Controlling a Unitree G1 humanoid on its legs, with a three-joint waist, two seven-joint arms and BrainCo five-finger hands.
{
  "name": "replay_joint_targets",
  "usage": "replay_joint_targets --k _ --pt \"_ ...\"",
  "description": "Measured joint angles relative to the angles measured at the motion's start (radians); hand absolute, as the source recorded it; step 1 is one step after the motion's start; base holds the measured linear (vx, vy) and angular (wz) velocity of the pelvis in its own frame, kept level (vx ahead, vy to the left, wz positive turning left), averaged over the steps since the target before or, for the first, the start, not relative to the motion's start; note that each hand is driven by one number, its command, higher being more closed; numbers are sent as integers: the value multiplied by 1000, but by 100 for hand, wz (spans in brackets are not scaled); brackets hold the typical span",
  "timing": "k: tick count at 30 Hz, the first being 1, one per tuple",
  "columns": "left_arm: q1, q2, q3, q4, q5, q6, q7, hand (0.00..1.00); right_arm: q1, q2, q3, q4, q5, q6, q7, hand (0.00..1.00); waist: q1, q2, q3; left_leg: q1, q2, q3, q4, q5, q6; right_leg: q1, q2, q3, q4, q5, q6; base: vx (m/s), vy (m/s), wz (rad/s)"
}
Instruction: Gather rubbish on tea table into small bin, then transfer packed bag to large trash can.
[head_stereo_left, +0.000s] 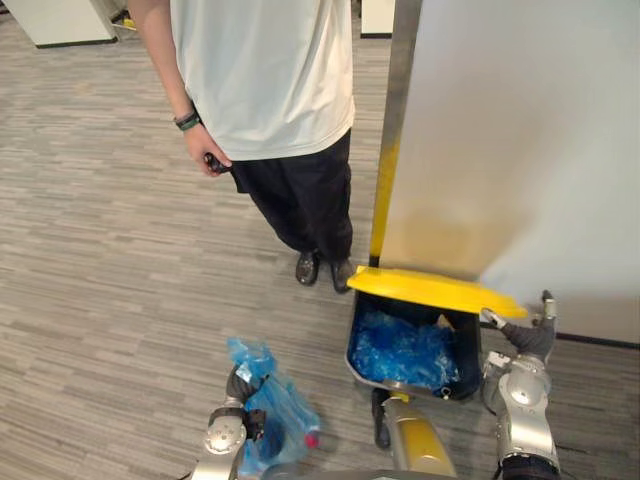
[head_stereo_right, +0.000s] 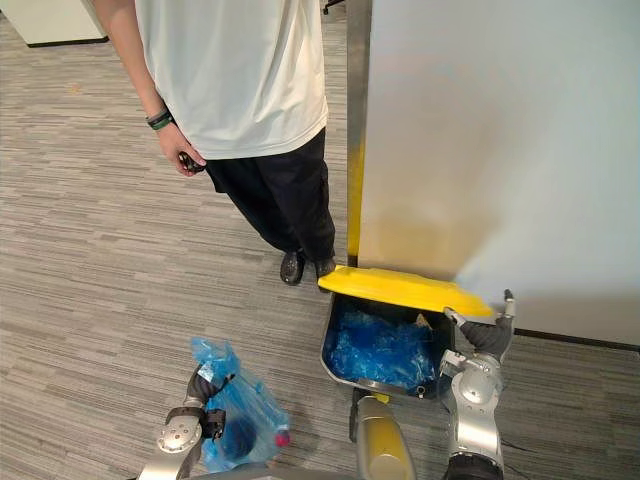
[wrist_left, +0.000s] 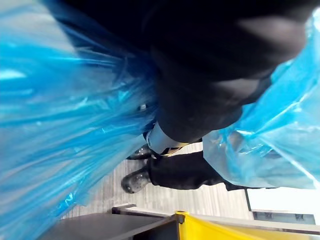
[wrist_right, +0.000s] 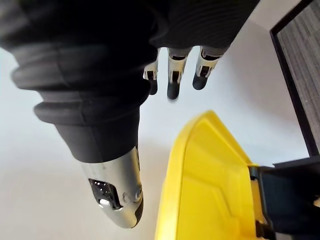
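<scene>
A packed blue rubbish bag (head_stereo_left: 278, 412) hangs low at the left, near the floor, something red showing at its bottom. My left hand (head_stereo_left: 238, 384) is shut on its gathered neck, and blue plastic (wrist_left: 60, 110) crowds that wrist's view. To the right stands the large trash can (head_stereo_left: 466, 362) with a blue liner (head_stereo_left: 400, 350) inside. Its yellow lid (head_stereo_left: 430, 290) is raised. My right hand (head_stereo_left: 530, 336) is at the lid's right end with straight fingers (wrist_right: 172, 75), open and holding nothing. The lid (wrist_right: 200, 175) lies just beside the thumb (wrist_right: 117, 200).
A person (head_stereo_left: 270, 100) in a white shirt and dark trousers stands just behind the can, shoes (head_stereo_left: 320, 268) close to its left corner. A tall pale panel (head_stereo_left: 520, 150) with a yellow-marked post (head_stereo_left: 385, 190) rises behind the can. Grey striped floor (head_stereo_left: 100, 280) spreads to the left.
</scene>
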Motion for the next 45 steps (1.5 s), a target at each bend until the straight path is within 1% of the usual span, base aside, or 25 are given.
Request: replay_joint_targets --k 2,3,4,6,8,9,11,13,14,16,17,19,20,22,23,24,27,29,31,32,34,38,40,43,45 --pt "10 0 -14 -10 0 0 14 100 51 21 -43 -22 3 6 -24 0 -2 -8 -7 2 2 0 0 0 0 3 1 -1 0 2 -3 -39 -11 0" --pt "12 -1 -16 -14 0 0 16 100 75 31 -54 -26 7 6 -25 0 -3 -12 -9 2 2 1 0 0 0 3 1 -1 0 4 -5 -40 1 -1" --pt "12 -1 -16 -21 0 0 17 100 101 39 -57 -25 30 15 -24 0 -4 -17 -12 2 2 2 0 0 0 3 1 -1 -1 7 -13 -39 5 -2" --pt "12 -1 -20 -42 0 2 16 100 130 52 -55 -23 45 31 -20 0 -9 -22 -13 2 3 5 0 0 0 2 3 -1 -3 9 -16 -34 10 -3" --pt "8 -3 -25 -63 -1 1 16 100 144 60 -48 0 72 42 -1 0 -9 -25 -13 2 4 7 1 0 0 2 3 -1 -3 9 -16 -33 11 -2" --pt "6 -3 -25 -69 -1 1 15 100 143 60 -40 32 82 47 21 0 -8 -26 -13 2 5 8 2 0 0 2 3 -1 -3 9 -16 -31 13 0" --pt "7 -3 -24 -72 -1 1 15 100 136 55 0 81 101 49 54 0 -6 -26 -12 -1 6 8 2 0 0 0 3 -2 -2 9 -16 -31 12 1" --pt "6 -2 -24 -72 -1 1 13 100 110 51 84 145 107 54 106 0 -5 -29 -11 -17 8 3 4 -1 0 -11 3 -7 -2 9 -16 -30 5 5" --pt "5 -2 -24 -72 -1 1 12 100 102 49 107 159 107 55 119 0 -5 -30 -10 -22 9 -1 4 -1 0 -14 3 -9 -3 9 -16 -26 -6 12" --pt "-7 -1 -24 -63 -1 1 9 100 33 39 187 235 102 56 165 0 -2 -32 -1 -42 15 -23 5 0 0 -20 3 -26 -7 8 -17 -11 -16 18" --pt "-16 -1 -24 -54 -1 1 6 100 9 31 203 254 100 56 176 0 -1 -32 4 -47 16 -31 5 0 0 -21 3 -30 -10 8 -17 -1 -16 23" --pt "-41 0 -24 -34 -1 1 -9 100 -91 -11 261 297 98 57 199 0 0 -25 24 -71 20 -54 5 11 -11 -29 -1 -51 -17 8 -17 2 -8 24" --pt "-47 0 -24 -34 -1 1 -9 100 -118 -22 267 301 98 57 200 0 0 -24 32 -76 19 -57 6 19 -10 -31 -3 -54 -17 7 -18 -1 -9 20" --pt "-67 4 -23 -34 -1 1 -9 100 -204 -53 267 307 98 56 200 0 9 -23 42 -106 15 -66 8 34 -22 -48 -7 -65 -19 9 -18 4 -11 15" --pt "-76 12 -23 -34 -2 1 -9 100 -262 -76 266 324 99 55 198 0 15 -23 49 -112 15 -69 6 39 -23 -49 -7 -69 -24 15 -27 23 6 11" --pt "-81 17 -23 -34 -2 1 -9 100 -301 -94 264 340 99 55 194 0 20 -24 49 -119 16 -69 8 42 -24 -49 -8 -72 -28 26 -45 25 21 12" --pt "-93 40 -26 -36 -6 -10 -4 100 -455 -143 265 360 106 54 170 0 26 -27 71 -123 14 -66 9 46 -30 -49 -10 -73 -33 39 -66 4 14 4" --pt "-96 50 -35 -42 -26 -18 -2 100 -510 -161 266 362 111 50 155 0 26 -28 78 -123 12 -66 9 47 -32 -49 -12 -71 -34 41 -68 0 0 0" --pt "-102 60 -70 -74 -50 -21 -2 100 -566 -195 276 363 112 48 143 0 28 -34 89 -125 4 -66 14 48 -33 -49 -21 -70 -36 41 -67 -35 15 1" --pt "-102 61 -87 -88 -58 -21 -3 100 -578 -204 280 365 117 54 141 0 28 -35 93 -126 1 -66 18 48 -33 -48 -23 -68 -38 41 -64 -47 20 -1" --pt "-108 61 -141 -153 -96 -33 -11 100 -591 -232 305 368 144 57 141 0 25 -34 115 -131 -4 -60 29 48 -33 -39 -24 -63 -60 54 -40 -51 29 -5" --pt "-140 66 -218 -233 -156 -47 -39 100 -620 -245 323 369 201 58 153 0 24 -37 122 -138 -22 -51 49 45 -30 -39 -34 -46 -71 69 -20 -57 47 -7" --pt "-153 81 -264 -305 -203 -64 -73 100 -653 -276 371 412 226 62 185 0 22 -37 123 -137 -29 -43 60 41 -22 -37 -40 -37 -73 76 -11 -36 33 -7" --pt "-203 93 -326 -388 -233 -76 -98 100 -692 -310 416 456 227 69 225 0 18 -35 144 -117 -35 -38 67 36 -15 -7 -42 -30 -93 91 -13 -28 29 -4" --pt "-256 100 -372 -422 -258 -85 -102 100 -703 -314 428 468 226 70 244 0 18 -35 144 -118 -39 -31 69 33 -8 -5 -42 -22 -105 101 -6 -35 35 -7"
